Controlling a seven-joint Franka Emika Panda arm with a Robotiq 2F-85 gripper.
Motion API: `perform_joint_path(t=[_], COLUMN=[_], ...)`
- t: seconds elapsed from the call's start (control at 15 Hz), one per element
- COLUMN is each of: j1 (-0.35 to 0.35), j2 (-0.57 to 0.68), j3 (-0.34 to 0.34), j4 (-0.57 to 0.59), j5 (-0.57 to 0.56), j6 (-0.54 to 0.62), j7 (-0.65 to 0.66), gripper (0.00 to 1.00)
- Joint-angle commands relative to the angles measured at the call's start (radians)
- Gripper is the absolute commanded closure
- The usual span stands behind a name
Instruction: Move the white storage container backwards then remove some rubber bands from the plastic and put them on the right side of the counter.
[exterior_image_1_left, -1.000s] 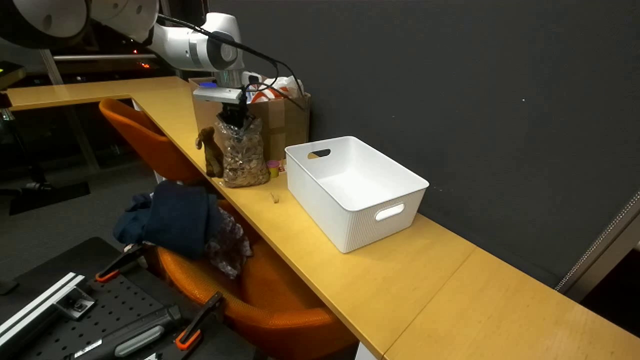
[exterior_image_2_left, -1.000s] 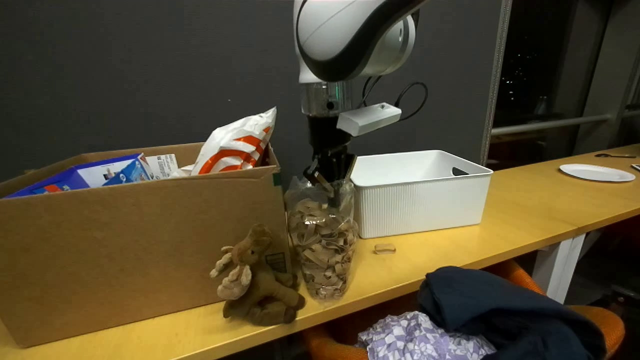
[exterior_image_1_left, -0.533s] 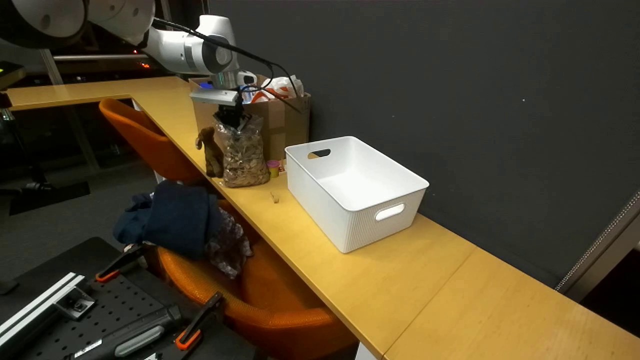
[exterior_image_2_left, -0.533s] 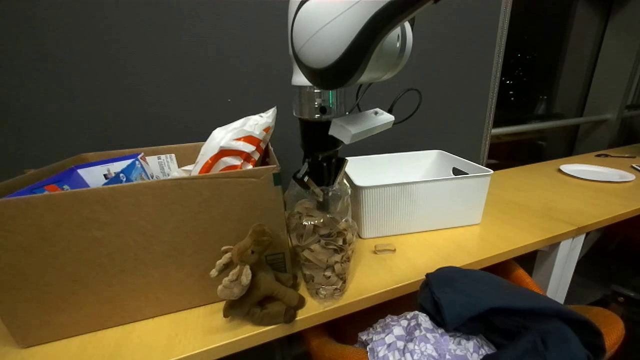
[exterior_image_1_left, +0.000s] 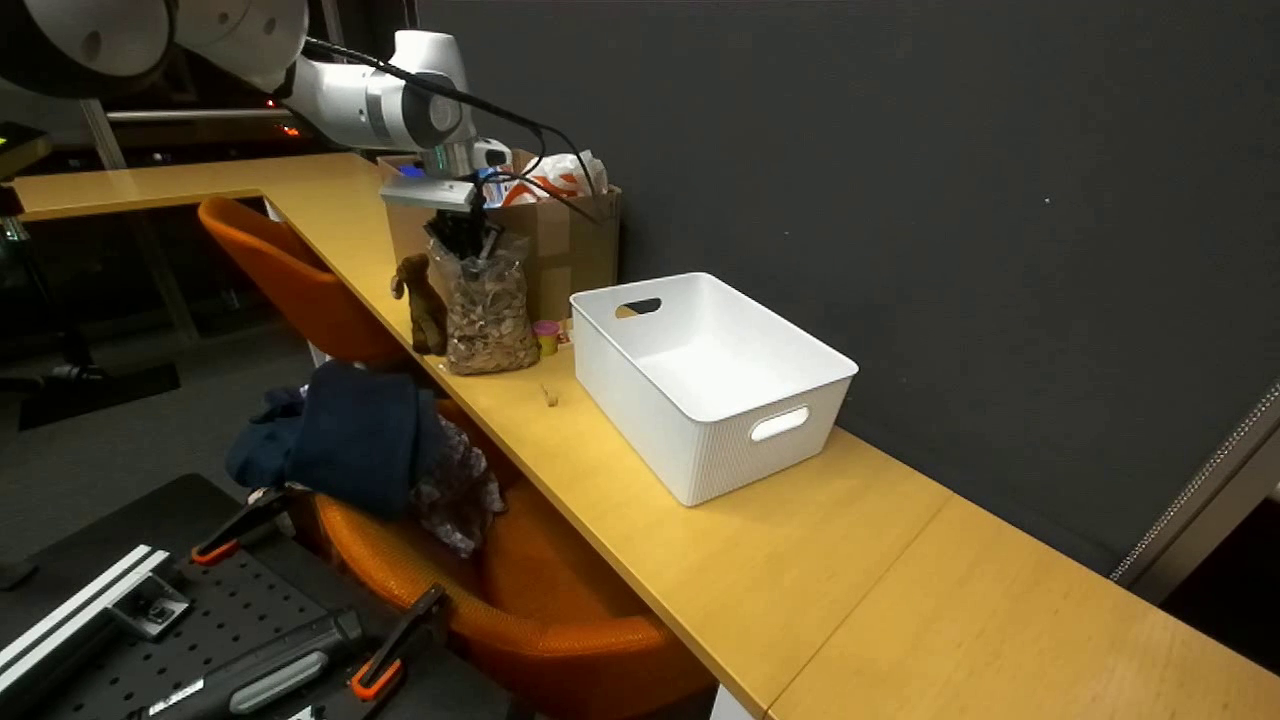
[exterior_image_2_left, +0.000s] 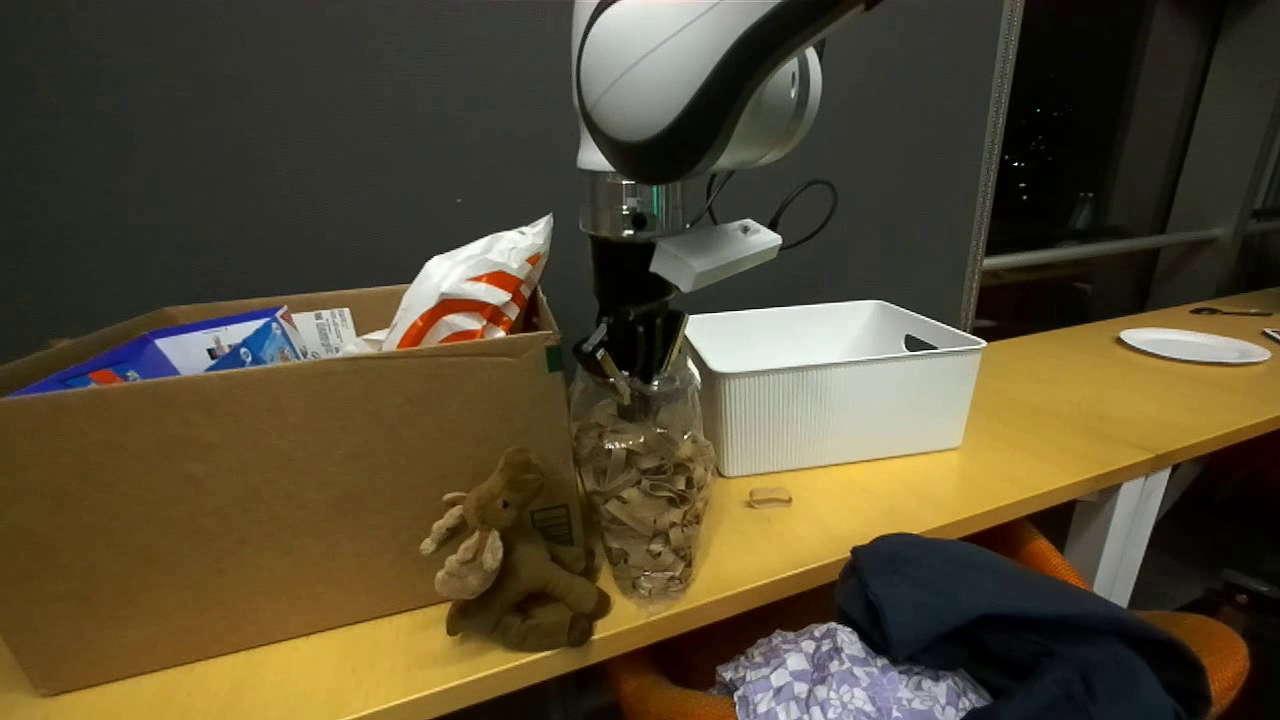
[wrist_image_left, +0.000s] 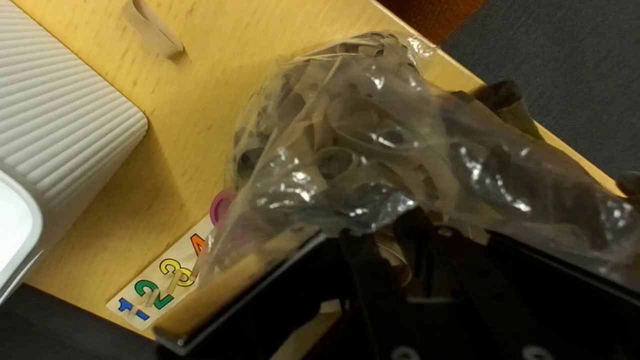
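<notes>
Bench (exterior_image_2_left: 1030, 420): right side awaits our bands.
White storage container (exterior_image_2_left: 840, 420): stands near the plastic.
Plastic (exterior_image_2_left: 676, 408): upright; we should spare its film.
End effector (exterior_image_2_left: 632, 402): in the plastic's mouth; slightly apart; whether opening, we cannot tell.
Rubber bands (exterior_image_2_left: 648, 505): mostly bagged; we'd lift few, straight up.

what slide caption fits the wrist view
Pincer at the mouth of a clear bag of rubber bands, one loose band, a white bin and a number strip nearby.
</notes>
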Motion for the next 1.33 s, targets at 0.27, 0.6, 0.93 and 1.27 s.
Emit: perform_joint_path(t=[0.27,0.6,0.93,1.27], j1=[-0.016,-0.015,-0.017,-0.013], j2=[0.056,0.097,0.148,0.164], j3=[-0.007,-0.013,-0.016,-0.017], j4=[0.048,0.086,0.128,0.146], j5=[-0.021,-0.029,-0.036,-0.036], j6=[-0.005,-0.011,-0.019,-0.022], j7=[-0.018,-0.024,-0.028,-0.031], gripper=[0.55,0.53,0.33,0.55])
